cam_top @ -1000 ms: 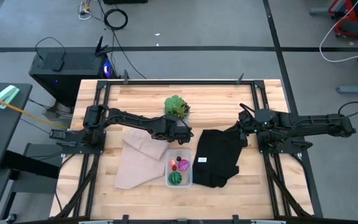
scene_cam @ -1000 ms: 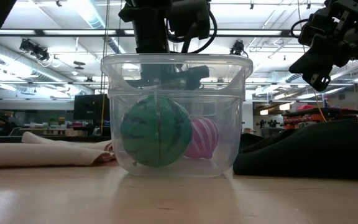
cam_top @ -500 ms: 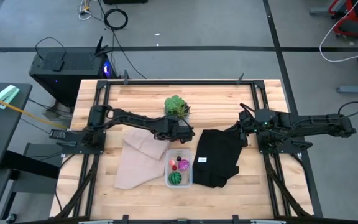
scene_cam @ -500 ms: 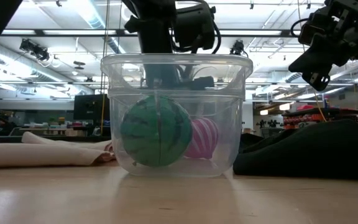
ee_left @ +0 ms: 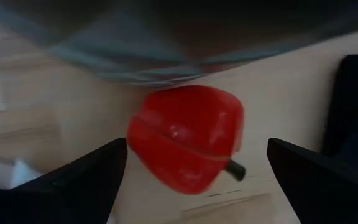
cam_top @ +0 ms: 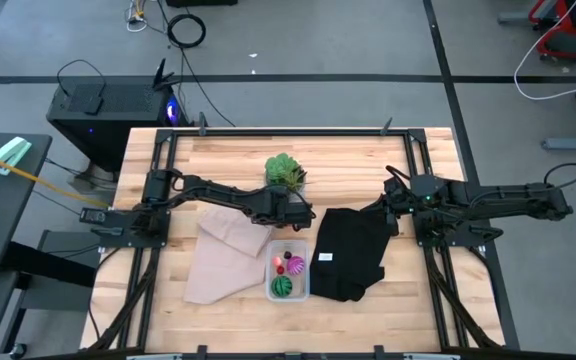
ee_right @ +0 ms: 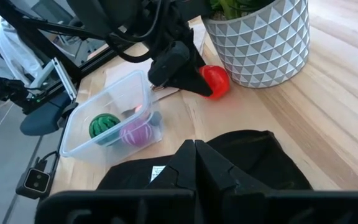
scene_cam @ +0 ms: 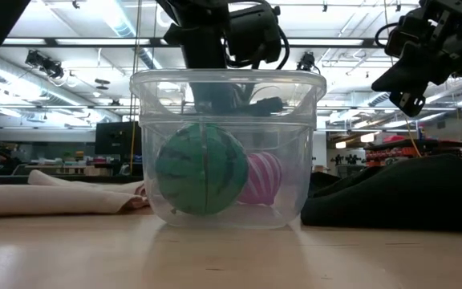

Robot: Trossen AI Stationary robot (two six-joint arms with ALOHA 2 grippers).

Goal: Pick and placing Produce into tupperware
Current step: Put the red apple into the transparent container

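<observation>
bench (cam_top: 218,310) bare at near edge | black cloth (cam_top: 350,252) beside tupperware (cam_top: 288,271), green ball (ee_right: 103,126) and magenta ball (ee_right: 134,133) inside | left gripper (ee_left: 191,171) apart around red piece (ee_left: 186,145) by pot (ee_right: 260,37) | right gripper (ee_right: 194,163) together above cloth

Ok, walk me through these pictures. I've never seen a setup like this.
Two robot arms work at a wooden table. One picture looks straight down, one sits at tabletop level, and one camera rides on each wrist. The left hand hangs open around a red toy pepper on the table beside a potted plant. The right hand is shut and empty, over a black cloth. A clear tupperware already holds a green striped ball and a magenta one. A tan cloth lies nearby.
</observation>
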